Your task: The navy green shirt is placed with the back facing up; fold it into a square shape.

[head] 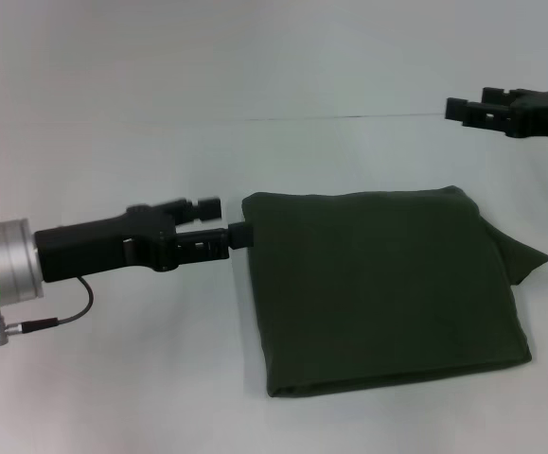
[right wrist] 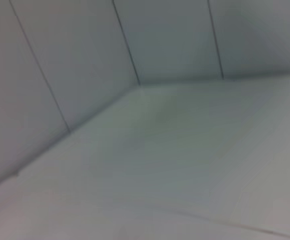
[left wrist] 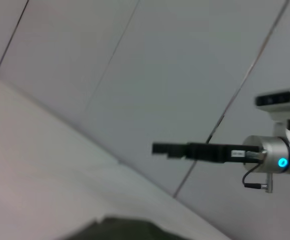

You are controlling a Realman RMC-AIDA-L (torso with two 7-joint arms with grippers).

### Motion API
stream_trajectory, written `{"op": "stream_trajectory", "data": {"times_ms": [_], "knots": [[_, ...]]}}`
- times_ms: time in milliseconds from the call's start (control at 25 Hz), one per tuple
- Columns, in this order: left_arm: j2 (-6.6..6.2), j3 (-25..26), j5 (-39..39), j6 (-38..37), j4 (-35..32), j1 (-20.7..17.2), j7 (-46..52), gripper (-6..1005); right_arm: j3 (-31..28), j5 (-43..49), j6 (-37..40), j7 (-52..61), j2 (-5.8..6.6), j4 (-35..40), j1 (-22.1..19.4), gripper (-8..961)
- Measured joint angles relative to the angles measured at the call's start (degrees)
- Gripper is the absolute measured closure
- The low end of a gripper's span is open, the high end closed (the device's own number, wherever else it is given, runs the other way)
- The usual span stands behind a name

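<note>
The navy green shirt lies folded into a rough square on the white table, with a small flap poking out at its right side. My left gripper is open at the shirt's upper left edge, its lower finger hovering above the cloth and holding nothing. My right gripper hovers open above the table, beyond the shirt's far right corner and clear of it. In the left wrist view the right gripper shows across the table, and the shirt appears as a dark strip.
The white table runs around the shirt on all sides. A panelled wall stands behind it. A black cable hangs under the left wrist.
</note>
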State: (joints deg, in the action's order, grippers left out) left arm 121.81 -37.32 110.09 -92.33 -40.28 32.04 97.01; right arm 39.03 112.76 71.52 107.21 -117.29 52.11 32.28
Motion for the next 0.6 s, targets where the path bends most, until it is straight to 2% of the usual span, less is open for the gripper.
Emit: {"op": "stream_trajectory", "data": {"times_ms": [120,360,600], "knots": [[-0.95,-0.16,4.16,1.9,1.18,2.4,11.85,93,-2.07,-5.4,2.24,-10.23,0.53,-4.39,-1.83,149],[-3.49,-2.38,10.53,5.75,5.26,8.62,32.61,92,-5.78,-7.45,7.69,-25.22,1.12,-8.24,-4.85,150],[-5.02,-4.08,16.59,13.34,10.69,14.02,44.7,93,-6.84,-7.41,11.65,-31.81,1.62,-10.31,-5.72,150]]}}
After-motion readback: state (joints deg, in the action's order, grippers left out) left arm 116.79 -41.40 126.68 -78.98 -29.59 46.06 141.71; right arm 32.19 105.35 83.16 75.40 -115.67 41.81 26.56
